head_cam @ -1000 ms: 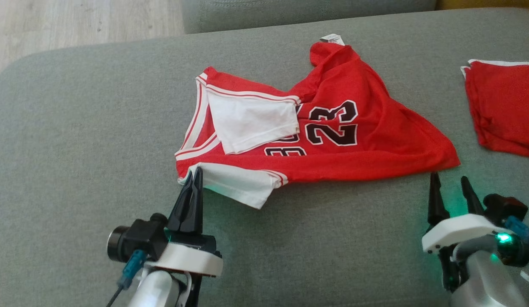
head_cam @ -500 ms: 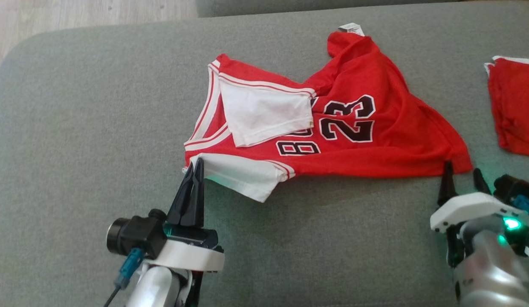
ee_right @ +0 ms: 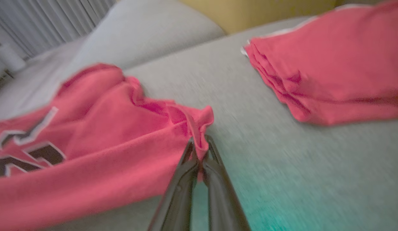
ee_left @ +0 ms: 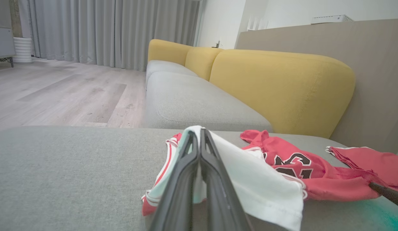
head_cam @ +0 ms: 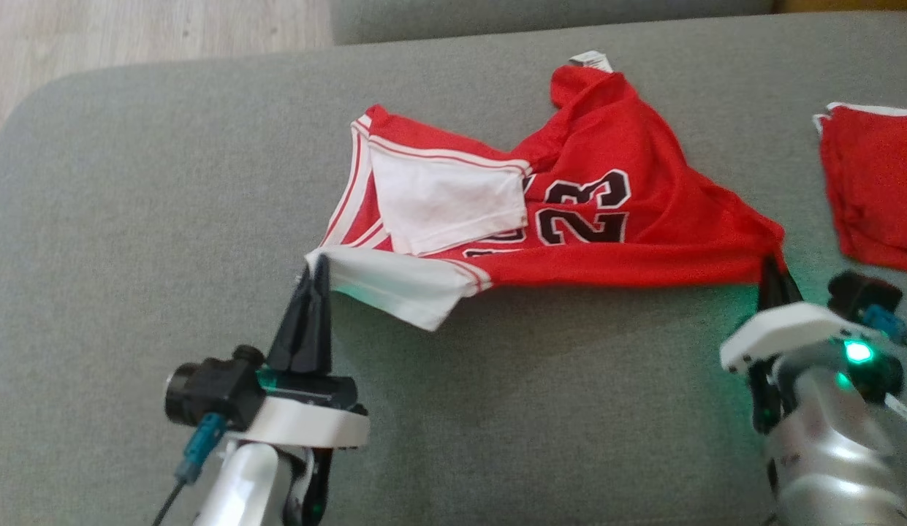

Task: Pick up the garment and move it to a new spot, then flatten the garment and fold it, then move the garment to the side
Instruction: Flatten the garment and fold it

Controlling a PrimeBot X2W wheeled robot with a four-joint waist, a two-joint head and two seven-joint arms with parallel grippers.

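The garment (head_cam: 614, 219) is a red jersey with white sleeves and a black number 23, spread crumpled on the grey sofa seat (head_cam: 131, 219). My left gripper (head_cam: 316, 267) is shut on its near white sleeve corner, which drapes over the fingers in the left wrist view (ee_left: 199, 134). At the lower right hem corner my right gripper (head_cam: 775, 272) is shut on the red cloth; the right wrist view shows the fabric (ee_right: 122, 134) bunched between its closed fingers (ee_right: 200, 146). The near edge of the jersey is lifted a little off the seat at the left grip.
A folded red garment (head_cam: 873, 190) lies on the seat at the right, also seen close by as a stack (ee_right: 330, 73). Wooden floor (head_cam: 131, 29) lies beyond the seat's far left edge. Yellow sofa backrests (ee_left: 282, 83) stand behind.
My right gripper reached the hem corner and closed on it. The left grip has raised the jersey's near edge, and the left gripper shifted slightly left. The camera has moved a little.
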